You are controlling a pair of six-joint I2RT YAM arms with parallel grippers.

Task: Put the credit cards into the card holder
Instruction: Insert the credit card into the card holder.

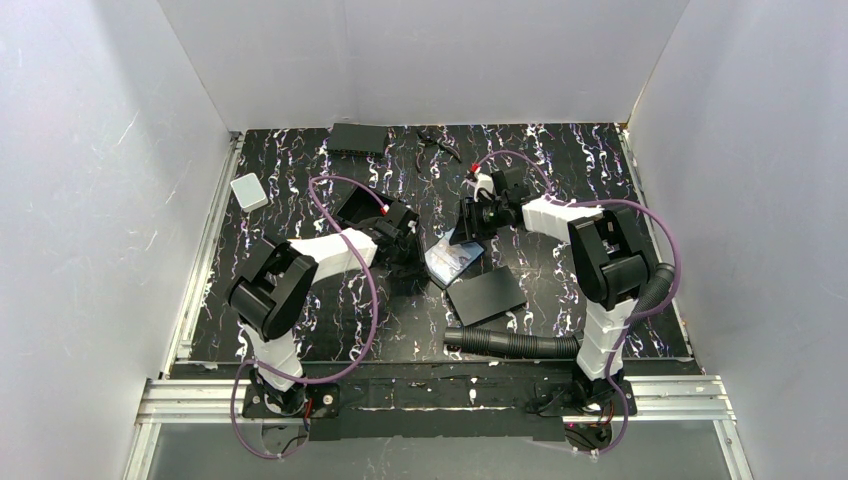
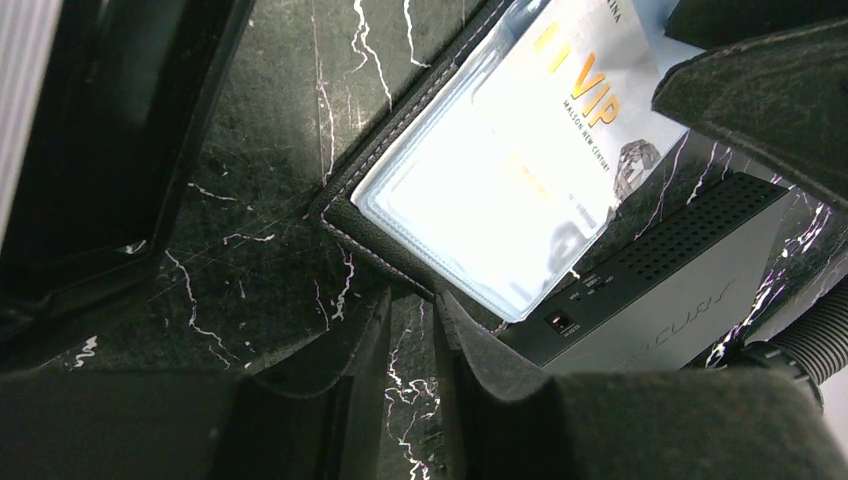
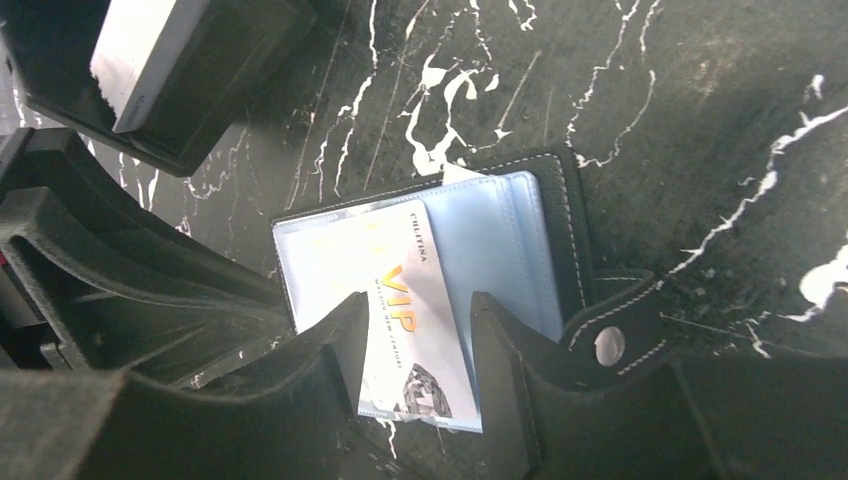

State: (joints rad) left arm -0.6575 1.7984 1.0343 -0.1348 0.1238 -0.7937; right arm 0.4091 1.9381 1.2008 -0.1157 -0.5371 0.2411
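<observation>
Right gripper [image 3: 418,305] jaws straddle a credit card [image 3: 400,260] half-tucked into the open card holder [image 3: 562,220] on the table [image 3: 700,100], grip unclear; left gripper [image 2: 410,320] sits beside it, slightly open and empty; next, likely push the card home.

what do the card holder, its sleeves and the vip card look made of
Card holder: matte black leather or imitation, judging by white edge stitching and snap strap. Sleeves: clear glossy plastic, catching glare. VIP card: thin glossy plastic, probably, with printed lettering.
</observation>
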